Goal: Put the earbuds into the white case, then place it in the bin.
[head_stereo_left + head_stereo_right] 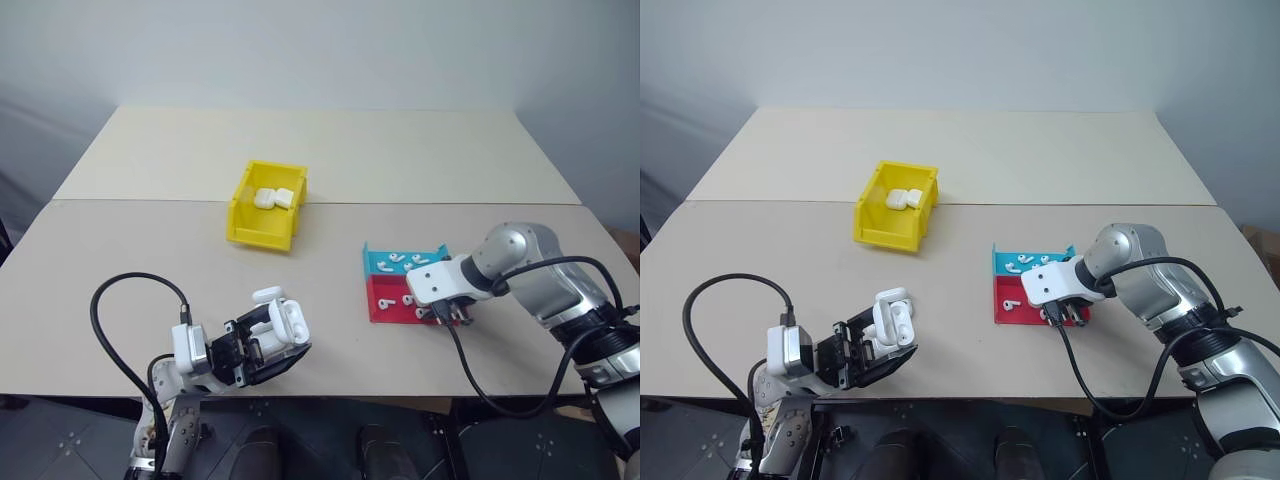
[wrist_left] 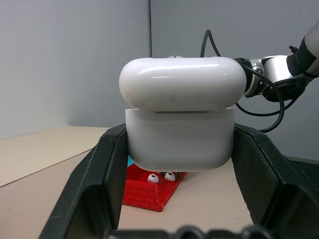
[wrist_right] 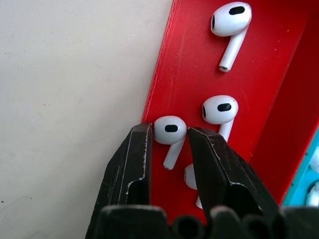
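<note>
My left gripper (image 1: 278,332) hangs near the table's front edge, shut on the white case (image 1: 285,320). In the left wrist view the case (image 2: 179,137) sits between both black fingers (image 2: 99,169) with its lid hinged open. My right gripper (image 1: 452,312) points down into the red half of the tray (image 1: 385,300). In the right wrist view its fingertips (image 3: 142,137) press on either side of one earbud (image 3: 170,130), which lies on the red floor. Three more earbuds (image 3: 230,20) lie beside it. The yellow bin (image 1: 262,236) stands at mid-table.
The bin holds a few white cases (image 1: 275,198). The tray's blue half (image 1: 378,262) holds several more earbuds (image 1: 415,260). A seam (image 1: 150,201) joins the two tables under the bin. Black cables loop off both wrists near the front edge.
</note>
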You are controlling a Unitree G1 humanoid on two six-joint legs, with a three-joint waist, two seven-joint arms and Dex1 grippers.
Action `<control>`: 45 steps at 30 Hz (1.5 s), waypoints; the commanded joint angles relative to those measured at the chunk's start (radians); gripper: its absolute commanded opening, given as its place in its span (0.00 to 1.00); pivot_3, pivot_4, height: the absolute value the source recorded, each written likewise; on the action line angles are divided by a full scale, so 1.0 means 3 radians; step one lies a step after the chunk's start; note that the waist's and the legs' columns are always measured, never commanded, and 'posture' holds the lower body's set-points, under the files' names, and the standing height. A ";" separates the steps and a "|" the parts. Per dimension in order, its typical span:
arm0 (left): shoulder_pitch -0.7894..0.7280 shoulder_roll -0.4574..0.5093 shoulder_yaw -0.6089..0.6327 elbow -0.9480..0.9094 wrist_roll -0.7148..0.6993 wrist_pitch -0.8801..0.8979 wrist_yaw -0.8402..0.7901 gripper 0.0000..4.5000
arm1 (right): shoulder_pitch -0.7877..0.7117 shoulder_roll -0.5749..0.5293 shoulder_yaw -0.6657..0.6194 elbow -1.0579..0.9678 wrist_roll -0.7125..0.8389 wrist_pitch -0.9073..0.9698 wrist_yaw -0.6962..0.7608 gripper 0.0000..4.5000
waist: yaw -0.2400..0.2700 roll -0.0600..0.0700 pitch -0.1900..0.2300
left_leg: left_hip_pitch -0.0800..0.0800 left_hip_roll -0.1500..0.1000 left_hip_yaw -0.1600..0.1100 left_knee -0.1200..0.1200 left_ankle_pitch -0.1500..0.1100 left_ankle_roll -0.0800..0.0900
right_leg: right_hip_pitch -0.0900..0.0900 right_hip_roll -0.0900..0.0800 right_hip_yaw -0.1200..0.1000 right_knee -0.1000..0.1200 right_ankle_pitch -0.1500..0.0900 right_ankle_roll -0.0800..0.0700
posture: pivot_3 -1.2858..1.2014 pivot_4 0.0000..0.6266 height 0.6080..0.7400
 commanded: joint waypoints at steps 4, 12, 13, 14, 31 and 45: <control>-0.0010 -0.0013 -0.0009 -0.0089 0.0015 -0.0038 0.0026 0.62 | -0.0074 0.0009 -0.0042 -0.0049 -0.0008 -0.0033 0.0045 0.32 | 0.0000 0.0000 0.0000 | 0.0000 0.0000 0.0000 0.0000 0.0000 0.0000 | 0.0000 0.0000 0.0000 0.0000 0.0000 0.0000 | 0.52 0.24 1.00; 0.0002 -0.0008 0.0001 -0.0093 0.0020 -0.0027 0.0031 0.62 | -0.0064 0.0007 -0.0053 -0.0059 -0.0008 -0.0037 0.0028 0.15 | 0.0000 0.0000 0.0000 | 0.0000 0.0000 0.0000 0.0000 0.0000 0.0000 | 0.0000 0.0000 0.0000 0.0000 0.0000 0.0000 | 0.52 0.24 1.00; -0.0003 -0.0010 0.0000 -0.0088 0.0022 -0.0029 0.0032 0.62 | -0.0064 0.0007 -0.0071 -0.0075 0.0006 -0.0010 0.0023 0.15 | 0.0000 0.0000 0.0000 | 0.0000 0.0000 0.0000 0.0000 0.0000 0.0000 | 0.0000 0.0000 0.0000 0.0000 0.0000 0.0000 | 0.52 0.24 1.00; -0.0013 -0.0014 -0.0002 -0.0082 0.0023 -0.0032 0.0033 0.62 | -0.0066 0.0000 -0.0095 -0.0106 0.0026 0.0023 0.0026 0.15 | 0.0000 0.0000 0.0000 | 0.0000 0.0000 0.0000 0.0000 0.0000 0.0000 | 0.0000 0.0000 0.0000 0.0000 0.0000 0.0000 | 0.52 0.24 1.00; -0.0737 -0.0126 -0.0021 -0.0087 -0.0416 0.0553 0.0068 0.62 | 0.0299 0.1011 -0.2993 -0.1306 0.2247 0.1332 -0.1419 0.15 | 0.0029 -0.0001 -0.0001 | -0.0008 0.0000 -0.0020 0.0006 -0.0001 0.0001 | 0.0010 0.0001 -0.0019 0.0000 0.0000 0.0000 | 0.52 0.24 1.00; -0.1377 -0.0210 -0.0141 0.0310 -0.0368 0.0861 -0.0359 0.62 | 0.1335 0.2025 -0.2498 -0.2057 0.3256 0.0685 -0.1755 0.15 | -0.0013 0.0016 -0.0010 | -0.0015 0.0001 -0.0040 0.0009 0.0001 0.0003 | 0.0008 0.0005 -0.0033 0.0003 0.0000 -0.0001 | 0.52 0.24 1.00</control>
